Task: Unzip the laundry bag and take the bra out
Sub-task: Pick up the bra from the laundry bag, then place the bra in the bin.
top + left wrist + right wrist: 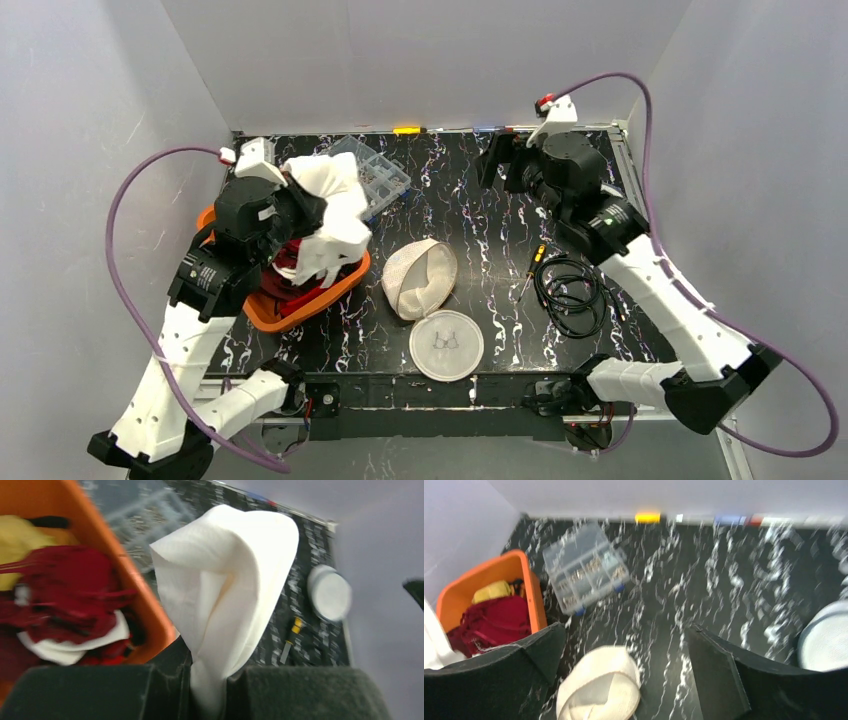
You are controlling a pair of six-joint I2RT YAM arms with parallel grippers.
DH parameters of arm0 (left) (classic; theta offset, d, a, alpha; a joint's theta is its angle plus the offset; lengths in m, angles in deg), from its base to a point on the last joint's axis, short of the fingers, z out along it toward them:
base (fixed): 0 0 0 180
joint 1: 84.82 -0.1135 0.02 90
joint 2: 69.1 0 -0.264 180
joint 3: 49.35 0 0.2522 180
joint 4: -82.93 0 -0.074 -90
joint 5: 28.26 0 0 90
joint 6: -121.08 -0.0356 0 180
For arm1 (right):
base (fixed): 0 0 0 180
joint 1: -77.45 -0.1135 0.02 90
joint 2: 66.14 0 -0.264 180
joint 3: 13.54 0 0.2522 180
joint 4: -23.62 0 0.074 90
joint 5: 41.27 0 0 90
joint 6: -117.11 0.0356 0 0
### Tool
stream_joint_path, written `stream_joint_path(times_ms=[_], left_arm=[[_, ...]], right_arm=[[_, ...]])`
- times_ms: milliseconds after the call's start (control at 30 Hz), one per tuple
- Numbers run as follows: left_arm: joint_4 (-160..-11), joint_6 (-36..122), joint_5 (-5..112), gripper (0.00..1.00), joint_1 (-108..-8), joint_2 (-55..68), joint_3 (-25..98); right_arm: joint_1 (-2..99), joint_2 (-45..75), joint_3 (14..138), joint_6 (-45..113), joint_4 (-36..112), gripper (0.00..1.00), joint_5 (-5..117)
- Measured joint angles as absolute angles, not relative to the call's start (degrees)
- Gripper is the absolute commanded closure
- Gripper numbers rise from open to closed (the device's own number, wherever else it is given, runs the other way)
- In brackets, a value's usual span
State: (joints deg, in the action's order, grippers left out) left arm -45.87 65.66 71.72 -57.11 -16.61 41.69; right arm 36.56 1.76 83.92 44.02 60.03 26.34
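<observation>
The left gripper (207, 682) is clenched on the bra (225, 580), pinching a fold of its white fabric between the two pads and holding it aloft above the orange basket (300, 312), which contains red and yellow clothing. The laundry bag (420, 275), a round cream mesh pouch, lies unzipped near the middle of the tabletop (480, 250), its circular flap thrown open toward the arm bases and its mouth gaping, well apart from the lifted garment. The right gripper (497, 160) hangs released over the far side of the tabletop, jaws spread and holding nothing. A clear compartment box (382, 180) sits just behind the basket; a screwdriver (530, 270) and a coil of black cable (570, 288) lie to the right of the bag. By the look of it, the bra is light, soft and limp, drooping in loose folds from the pinch point, so it should not slip under its own weight, though dangling straps could snag on the basket rim. A grip on a bunched, doubled layer, as shown, appears the surest hold.
</observation>
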Motion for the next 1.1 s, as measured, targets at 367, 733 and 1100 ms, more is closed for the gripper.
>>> stream_joint_path(times_ms=[367, 733, 1100], left_arm=[[-44.21, 63.15, 74.62, 1.00, -82.16, -19.00, 30.13], [-59.91, 75.33, 60.90, 1.00, -90.51, -21.62, 9.56], [-67.82, 74.23, 63.56, 1.00, -91.06, -22.19, 5.65]], right_arm=[[57.09, -14.39, 42.68, 63.30, 52.75, 0.01, 42.12], [54.31, -38.47, 36.47, 63.69, 49.17, 0.01, 49.51], [54.11, -40.00, 27.90, 66.29, 49.60, 0.02, 54.38]])
